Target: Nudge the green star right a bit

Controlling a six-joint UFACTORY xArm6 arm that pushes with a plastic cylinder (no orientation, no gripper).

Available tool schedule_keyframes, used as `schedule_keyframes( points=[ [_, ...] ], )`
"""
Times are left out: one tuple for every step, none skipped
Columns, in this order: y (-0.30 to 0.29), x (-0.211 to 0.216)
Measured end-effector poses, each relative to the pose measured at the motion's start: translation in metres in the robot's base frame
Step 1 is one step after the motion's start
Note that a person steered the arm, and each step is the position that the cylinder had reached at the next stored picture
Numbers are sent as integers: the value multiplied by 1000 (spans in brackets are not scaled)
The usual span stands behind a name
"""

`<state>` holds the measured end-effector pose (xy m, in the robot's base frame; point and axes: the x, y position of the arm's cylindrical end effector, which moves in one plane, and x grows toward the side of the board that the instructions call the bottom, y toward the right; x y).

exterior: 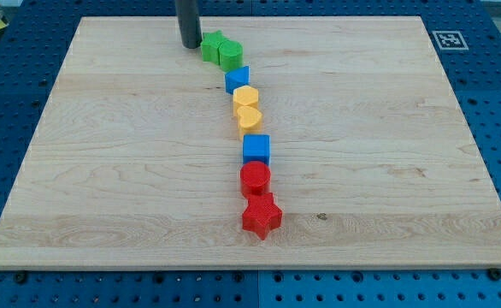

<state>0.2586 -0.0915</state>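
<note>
The green star (pixel 211 46) lies near the view's top, just left of centre, on the wooden board (pixel 105 154). A second green block (pixel 231 54), rounded in shape, touches its right side. My tip (pixel 190 45) stands just left of the green star, very close to it or touching it; the dark rod rises out of the view's top.
Below the green pair a line of blocks runs down the board: a small blue block (pixel 238 79), a yellow hexagon, a yellow heart, a blue cube (pixel 256 149), a red cylinder (pixel 255 178) and a red star (pixel 262 216). A black-and-white marker tag (pixel 448 39) sits at the top right corner.
</note>
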Motion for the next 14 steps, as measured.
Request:
schedule_keyframes(
  points=[
    [24, 0],
    [35, 0],
    [30, -2],
    [14, -23],
    [14, -53],
    [34, -65],
    [40, -66],
    [40, -65],
    [37, -48],
    [23, -30],
    [19, -23],
    [25, -9],
    [31, -4],
    [32, -4]
  ],
)
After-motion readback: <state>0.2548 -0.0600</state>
